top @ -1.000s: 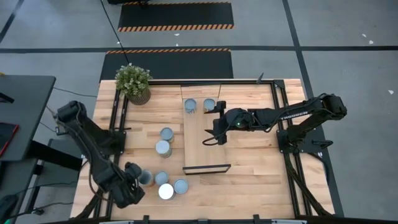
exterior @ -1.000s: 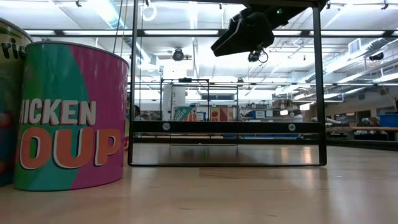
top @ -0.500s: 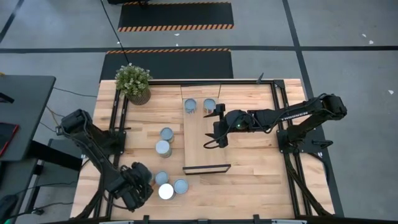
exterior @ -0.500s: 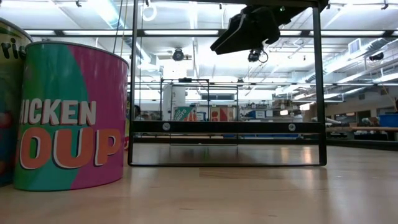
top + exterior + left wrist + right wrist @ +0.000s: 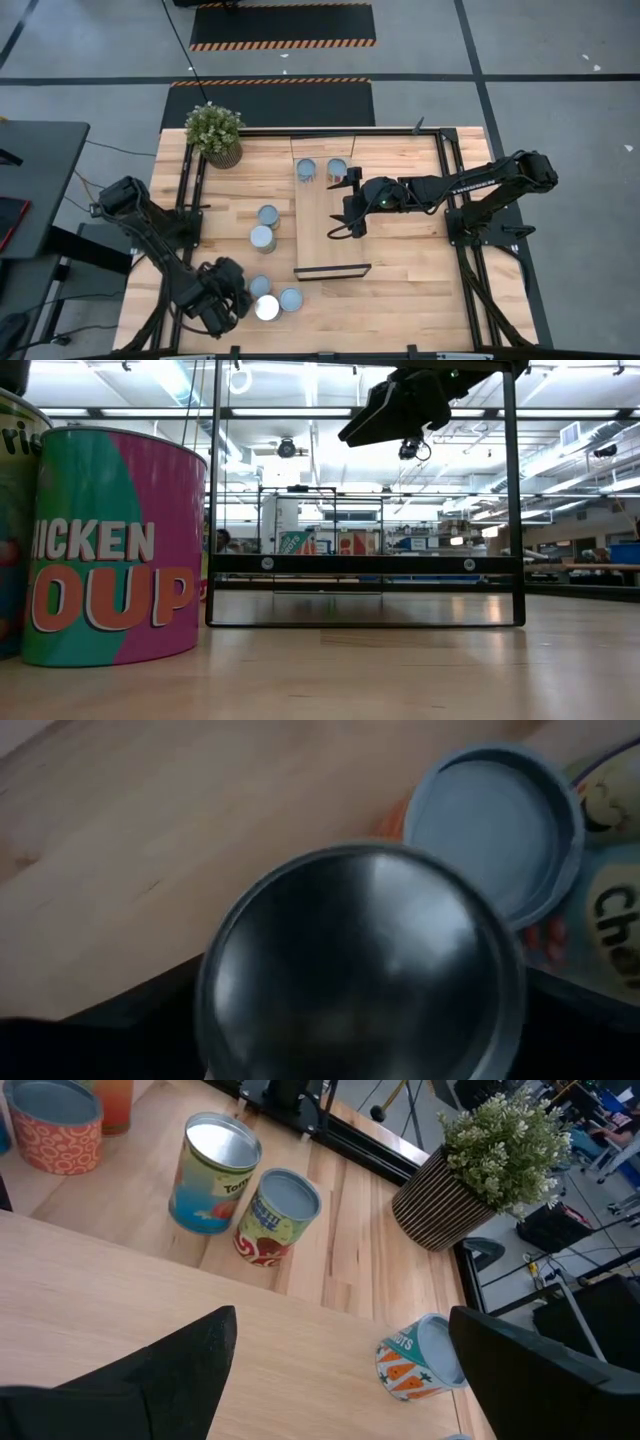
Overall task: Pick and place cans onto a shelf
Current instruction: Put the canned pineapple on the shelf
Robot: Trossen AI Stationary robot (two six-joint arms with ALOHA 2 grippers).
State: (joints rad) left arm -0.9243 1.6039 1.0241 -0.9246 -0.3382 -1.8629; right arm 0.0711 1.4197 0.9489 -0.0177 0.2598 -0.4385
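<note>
Several cans stand on the table's near left: one (image 5: 260, 285), one (image 5: 291, 298) and a bright-topped one (image 5: 267, 308). My left gripper (image 5: 228, 298) hangs open over another can there, pointing steeply down. That can's dark round top (image 5: 360, 970) fills the left wrist view, and I cannot tell whether the fingers touch it. Two more cans (image 5: 268, 215) (image 5: 262, 238) stand left of the shelf (image 5: 330, 235). Two cans (image 5: 306, 170) (image 5: 337, 168) stand on the shelf's far end. My right gripper (image 5: 345, 222) hovers open above the shelf's middle (image 5: 300, 1370), with nothing between its fingers.
A potted plant (image 5: 214, 132) stands at the far left corner. A black frame (image 5: 190, 190) runs along the table's edges. In the low view a pink and green soup can (image 5: 110, 545) stands close at the left, in front of the shelf's black frame (image 5: 365, 563).
My left gripper has sunk and gone a little toward the table's right edge, tipping to point more steeply down. It now covers the near-left can that showed beside it a second ago. Its dark body has come into the low view's top left corner.
</note>
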